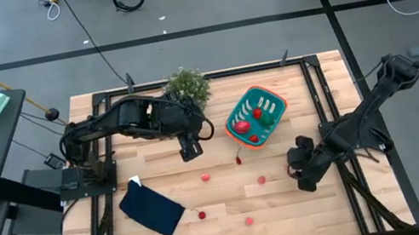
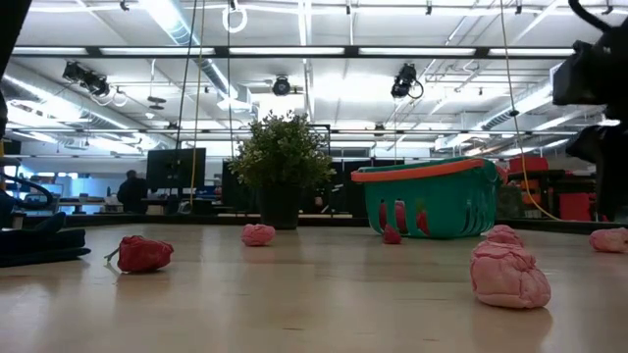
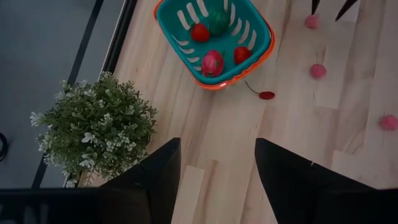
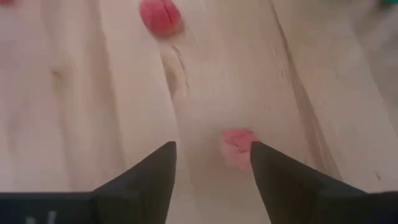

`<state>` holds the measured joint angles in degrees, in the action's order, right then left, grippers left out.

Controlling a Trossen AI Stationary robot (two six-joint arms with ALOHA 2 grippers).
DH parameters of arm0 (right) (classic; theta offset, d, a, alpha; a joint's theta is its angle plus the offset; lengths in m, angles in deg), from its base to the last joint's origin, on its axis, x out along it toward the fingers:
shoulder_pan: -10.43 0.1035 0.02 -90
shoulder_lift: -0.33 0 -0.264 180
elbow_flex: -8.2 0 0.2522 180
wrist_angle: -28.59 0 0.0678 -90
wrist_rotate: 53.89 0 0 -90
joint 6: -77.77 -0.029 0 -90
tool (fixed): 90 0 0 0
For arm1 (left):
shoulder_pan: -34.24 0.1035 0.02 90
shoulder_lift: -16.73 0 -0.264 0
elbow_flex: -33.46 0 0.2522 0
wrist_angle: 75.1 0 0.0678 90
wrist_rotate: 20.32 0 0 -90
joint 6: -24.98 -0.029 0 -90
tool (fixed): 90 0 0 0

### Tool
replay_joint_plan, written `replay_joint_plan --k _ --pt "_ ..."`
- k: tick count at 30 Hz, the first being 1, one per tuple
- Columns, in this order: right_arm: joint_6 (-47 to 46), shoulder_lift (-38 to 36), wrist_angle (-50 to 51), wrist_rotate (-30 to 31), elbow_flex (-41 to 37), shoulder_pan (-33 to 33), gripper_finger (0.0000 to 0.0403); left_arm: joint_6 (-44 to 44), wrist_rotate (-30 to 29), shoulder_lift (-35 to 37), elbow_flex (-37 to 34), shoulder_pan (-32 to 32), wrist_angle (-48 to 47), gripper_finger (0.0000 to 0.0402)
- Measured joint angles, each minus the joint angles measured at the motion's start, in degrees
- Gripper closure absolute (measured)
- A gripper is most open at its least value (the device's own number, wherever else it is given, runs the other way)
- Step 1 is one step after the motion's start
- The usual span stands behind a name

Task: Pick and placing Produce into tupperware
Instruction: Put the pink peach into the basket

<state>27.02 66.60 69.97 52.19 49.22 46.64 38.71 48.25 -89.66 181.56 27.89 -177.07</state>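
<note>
Beyond right gripper's [image 4: 211, 162] fingers, pink produce [image 4: 237, 147].

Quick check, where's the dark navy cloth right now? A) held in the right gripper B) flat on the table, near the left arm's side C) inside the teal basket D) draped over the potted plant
B: the high view shows the navy cloth lying flat on the table, on the left arm's side, apart from the teal basket and the potted plant.
</note>
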Motion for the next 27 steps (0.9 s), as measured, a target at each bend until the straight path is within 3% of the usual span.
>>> replay_joint_plan --k 8,15,27 --pt "-0.02 8.76 -0.16 2.27 0.0 -0.02 0.0183 0.02 0.0 0.0 0.0 0.0 0.0 0.0196" --pt "-3.85 10.38 -0.54 3.09 0.26 0.02 0.0193 0.02 0.0 -0.02 0.0 0.0 0.02 0.0193" --pt "-6.65 10.3 -0.47 3.86 0.5 -0.04 0.0277 0.02 0.0 -0.07 0.0 0.0 0.02 0.0194"
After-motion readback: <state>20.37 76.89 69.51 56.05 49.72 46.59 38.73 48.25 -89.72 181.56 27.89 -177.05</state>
